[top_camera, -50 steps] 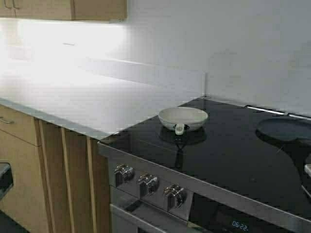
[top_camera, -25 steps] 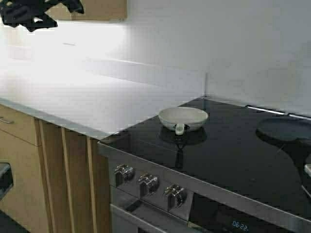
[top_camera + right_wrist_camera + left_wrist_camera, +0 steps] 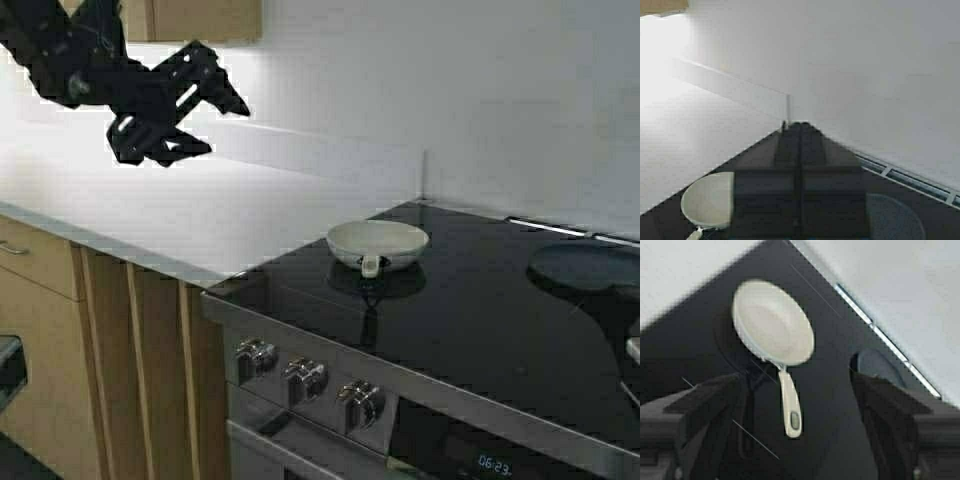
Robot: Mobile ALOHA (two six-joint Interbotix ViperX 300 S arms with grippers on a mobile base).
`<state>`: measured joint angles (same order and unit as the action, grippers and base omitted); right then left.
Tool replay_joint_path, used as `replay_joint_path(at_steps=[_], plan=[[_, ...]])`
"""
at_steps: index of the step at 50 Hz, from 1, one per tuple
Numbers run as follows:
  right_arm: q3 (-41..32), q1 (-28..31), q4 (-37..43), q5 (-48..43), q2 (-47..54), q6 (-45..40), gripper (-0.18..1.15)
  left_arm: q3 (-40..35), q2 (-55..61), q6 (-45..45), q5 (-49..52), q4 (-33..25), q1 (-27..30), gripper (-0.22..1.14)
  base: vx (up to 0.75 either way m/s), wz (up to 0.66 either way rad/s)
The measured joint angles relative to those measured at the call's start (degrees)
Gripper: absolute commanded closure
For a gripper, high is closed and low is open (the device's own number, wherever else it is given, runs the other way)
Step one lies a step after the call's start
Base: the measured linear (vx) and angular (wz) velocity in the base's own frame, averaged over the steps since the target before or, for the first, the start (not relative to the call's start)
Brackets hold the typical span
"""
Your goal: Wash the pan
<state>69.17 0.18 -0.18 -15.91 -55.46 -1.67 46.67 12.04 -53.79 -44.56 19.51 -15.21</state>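
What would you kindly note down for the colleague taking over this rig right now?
Left hand: open, empty, in the air above the white counter, left of the stove.
Right hand: shut, empty, out of the high view.
Pan: upright on the black cooktop near its left rear corner, handle towards the robot, untouched.
Done: nothing yet.
Left: grasp the pan, take it to be washed; no sink in view.

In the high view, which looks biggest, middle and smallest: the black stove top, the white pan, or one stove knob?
1. Stove top, by far the biggest.
2. Pan, middle.
3. Knob, smallest, even though it sits nearer the camera than the pan.
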Motion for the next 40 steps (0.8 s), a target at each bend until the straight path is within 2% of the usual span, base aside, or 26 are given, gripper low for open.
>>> replay_joint_path(at_steps=[10, 21, 40], plan=[[0.0, 0.1, 0.0, 0.0, 0.0, 0.0, 0.91, -4.9, 9.5, -4.8, -4.7, 1.4, -0.5, -0.08, 0.00, 0.00], [0.0, 0.1, 0.0, 0.0, 0.2, 0.0, 0.91, -11.1, 18.5, -9.2, -8.0, 3.4, -3.5, -0.08, 0.00, 0.00], [0.0, 0.1, -0.1, 0.7, 0.3, 0.0, 0.91, -20.7, 30.9, -16.1, -11.2, 3.3, -5.7, -0.08, 0.00, 0.00]])
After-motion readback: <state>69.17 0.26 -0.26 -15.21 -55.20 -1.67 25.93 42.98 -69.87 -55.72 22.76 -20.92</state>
